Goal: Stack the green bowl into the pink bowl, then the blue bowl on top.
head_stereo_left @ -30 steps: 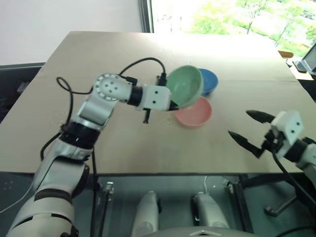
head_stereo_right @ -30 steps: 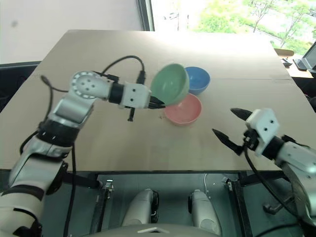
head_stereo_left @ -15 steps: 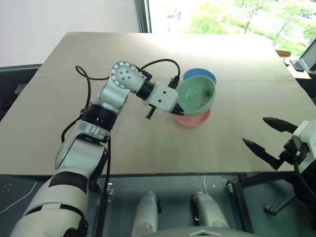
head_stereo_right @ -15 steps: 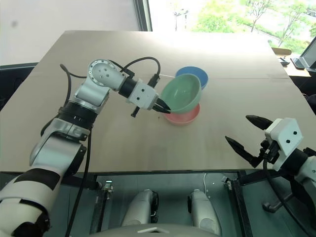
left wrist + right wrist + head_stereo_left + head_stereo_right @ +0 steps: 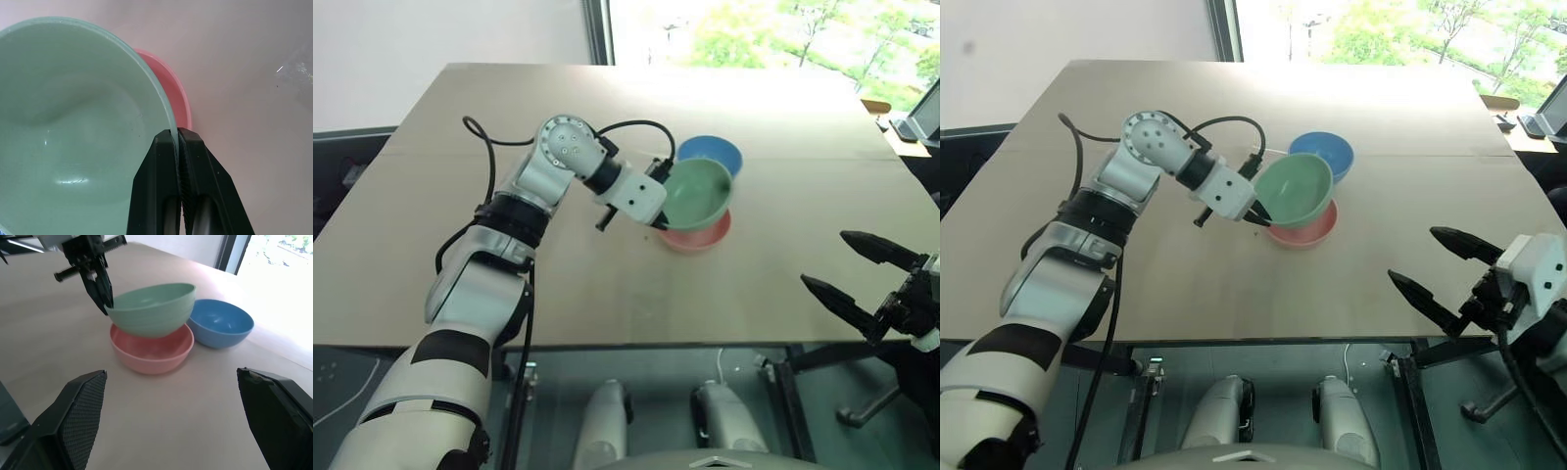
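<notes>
**A:** From the head camera, where does your load sit?

**B:** Your left claw (image 5: 658, 219) pinches the near rim of the green bowl (image 5: 697, 191), which hangs tilted over the pink bowl (image 5: 698, 233) on the worktop (image 5: 607, 284). The blue bowl (image 5: 710, 153) stands just behind them, so it will crowd you if you swing the green one that way. Your right claw (image 5: 864, 276) is spread wide and empty, well apart near the worktop's front edge.

**A:** And the left wrist camera?

**B:** Both fingers (image 5: 164, 171) are pressed together on the thin green rim, one inside and one outside. The pink rim (image 5: 173, 93) peeks out beneath the green bowl. I judge the bowl light, stiff and smooth, so a rim pinch like this can let it pivot or slip; lower it level.

**A:** The right wrist camera?

**B:** It shows the green bowl's (image 5: 151, 309) bottom dipping into the pink bowl (image 5: 149, 352), though I cannot tell whether they touch. The blue bowl (image 5: 221, 323) sits just beside the pink one. When you go for it, take it by the rim on the side away from the stack, since the stack blocks the other.
</notes>
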Motion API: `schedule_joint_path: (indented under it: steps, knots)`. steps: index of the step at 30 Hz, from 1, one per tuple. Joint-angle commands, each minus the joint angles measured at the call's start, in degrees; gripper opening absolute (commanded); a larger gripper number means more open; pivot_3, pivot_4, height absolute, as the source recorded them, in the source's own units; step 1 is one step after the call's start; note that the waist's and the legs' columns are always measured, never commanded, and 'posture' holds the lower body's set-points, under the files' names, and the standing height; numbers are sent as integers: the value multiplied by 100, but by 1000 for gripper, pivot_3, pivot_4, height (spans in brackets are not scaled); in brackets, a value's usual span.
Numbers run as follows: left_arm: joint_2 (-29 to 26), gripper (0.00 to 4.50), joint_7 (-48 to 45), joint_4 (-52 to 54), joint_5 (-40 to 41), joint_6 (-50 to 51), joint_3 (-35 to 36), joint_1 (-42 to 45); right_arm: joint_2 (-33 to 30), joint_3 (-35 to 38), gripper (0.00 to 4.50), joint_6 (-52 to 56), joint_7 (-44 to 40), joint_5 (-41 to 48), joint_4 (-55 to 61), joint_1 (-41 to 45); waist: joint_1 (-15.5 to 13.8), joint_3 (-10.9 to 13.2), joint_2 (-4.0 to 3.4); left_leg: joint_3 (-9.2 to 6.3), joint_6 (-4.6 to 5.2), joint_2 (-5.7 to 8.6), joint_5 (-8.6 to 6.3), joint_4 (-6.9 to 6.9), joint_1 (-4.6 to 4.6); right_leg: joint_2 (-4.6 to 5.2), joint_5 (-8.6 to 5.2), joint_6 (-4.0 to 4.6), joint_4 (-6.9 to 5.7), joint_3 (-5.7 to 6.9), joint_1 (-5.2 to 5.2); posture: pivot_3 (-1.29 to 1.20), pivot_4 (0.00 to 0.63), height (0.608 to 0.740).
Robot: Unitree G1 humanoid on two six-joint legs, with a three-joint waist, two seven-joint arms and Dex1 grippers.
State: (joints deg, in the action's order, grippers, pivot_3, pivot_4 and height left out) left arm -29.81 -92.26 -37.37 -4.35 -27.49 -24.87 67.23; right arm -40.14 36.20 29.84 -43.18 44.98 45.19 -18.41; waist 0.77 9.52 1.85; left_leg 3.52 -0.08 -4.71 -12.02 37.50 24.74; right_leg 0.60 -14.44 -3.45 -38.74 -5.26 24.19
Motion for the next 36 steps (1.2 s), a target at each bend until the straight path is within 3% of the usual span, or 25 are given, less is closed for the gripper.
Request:
schedule_joint_path:
  steps: [1, 18, 21, 27, 31, 36]
  knots:
    - [62, 39, 16, 20, 10, -81, 59, 212, -91, 237, 4500, -7, 97, 388, 141, 71, 0, 0, 0, 0, 0, 0, 0, 0, 0, 0, 0, 0, 0, 0, 0, 0, 150, 740]
    - [171, 39, 0, 58, 37, 42, 91, 216, -284, -37, 4500, -99, 385, 593, 45, 435, 1, 0, 0, -2, 0, 0, 0, 0, 1, 0, 0, 0, 0, 2, -1, 0, 150, 740]
    - [160, 798, -21, 146, 164, 277, 69, 230, -296, -60, 4500, -111, 364, 579, 25, 461, 2, 0, 0, -3, 0, 0, 0, 0, 1, 0, 0, 0, 0, 3, -1, 0, 150, 740]
    - [144, 3178, 55, 433, 484, 825, 414, 162, -352, -248, 4500, -156, 375, 390, -184, 718, 8, 0, 0, -3, 0, 0, 0, 1, 0, 0, 0, 0, 0, 3, -2, 0, 150, 740]
    - [-43, 3178, 214, 1108, 870, 1629, 809, -96, -604, -750, 4500, -144, 442, -218, -478, 1084, 31, 0, -1, -3, 0, 0, 0, 2, -1, 0, 0, 0, -2, 2, -1, 0, 150, 740]
    - [-426, 3178, 1358, 3038, 1766, 3721, 1883, -1475, -1235, -2496, 4500, -894, 36, -2095, -2192, 2589, 161, -6, -16, 2, 1, -1, 0, 3, -10, 4, 0, 0, -11, -2, -3, 0, 150, 740]
